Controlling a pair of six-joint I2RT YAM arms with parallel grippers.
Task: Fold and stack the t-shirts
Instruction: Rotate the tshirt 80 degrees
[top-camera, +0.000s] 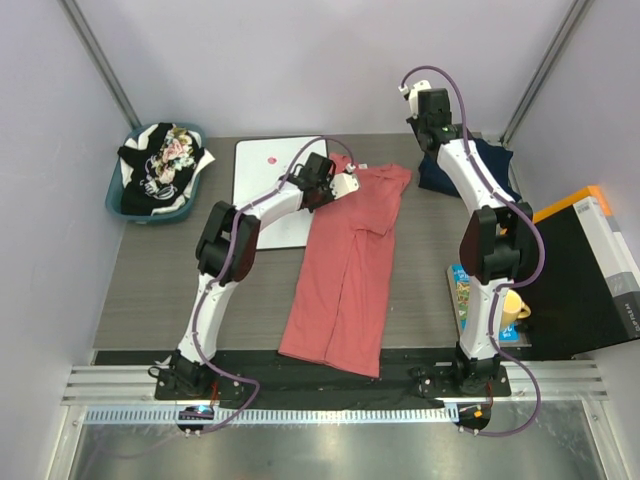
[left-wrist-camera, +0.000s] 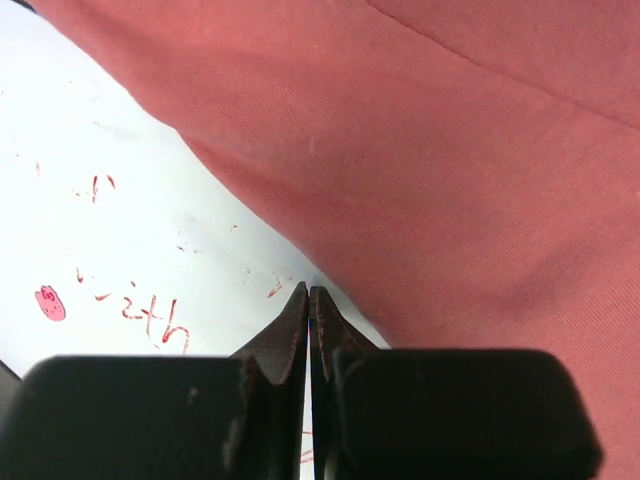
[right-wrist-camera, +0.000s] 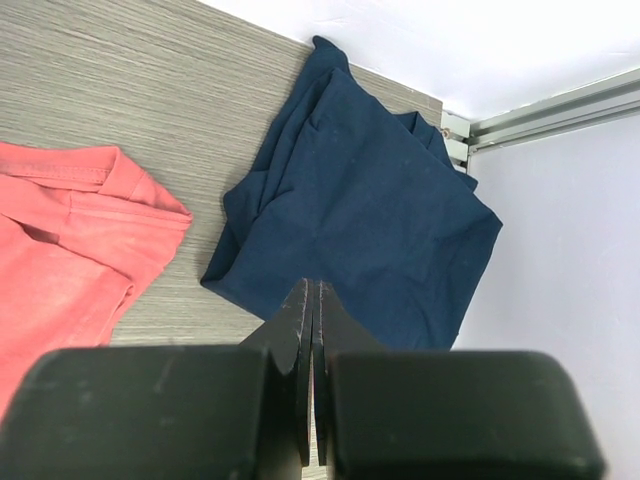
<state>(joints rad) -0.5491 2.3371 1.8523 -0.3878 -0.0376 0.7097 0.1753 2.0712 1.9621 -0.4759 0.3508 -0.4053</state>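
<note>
Grey wood-grain tabletop (top-camera: 150, 290) between pale walls; lengthwise down its middle, plain salmon-red cloth t-shirt (top-camera: 345, 270), far part overlapping white rectangular black-rimmed board (top-camera: 262, 200); left gripper (left-wrist-camera: 308, 298) pinched shut on nothing, over that board just beside the shirt's edge; right gripper (right-wrist-camera: 311, 292) likewise closed, empty, above folded dark navy t-shirt (right-wrist-camera: 370, 230) at far right; black, white and floral shirts (top-camera: 160, 165) heaped in teal basket (top-camera: 112, 205), far left.

A robotics lab test cell: a left arm (top-camera: 225, 248) and a right arm (top-camera: 490, 240), white with trailing purple cables, are bolted to an aluminium rail (top-camera: 110, 385) at the near edge of a grey wood-grain table (top-camera: 150, 290). Plain pale panels (top-camera: 300, 60) held in slanting metal framing (top-camera: 98, 60) enclose the table on three sides, like a purpose-built booth.
</note>
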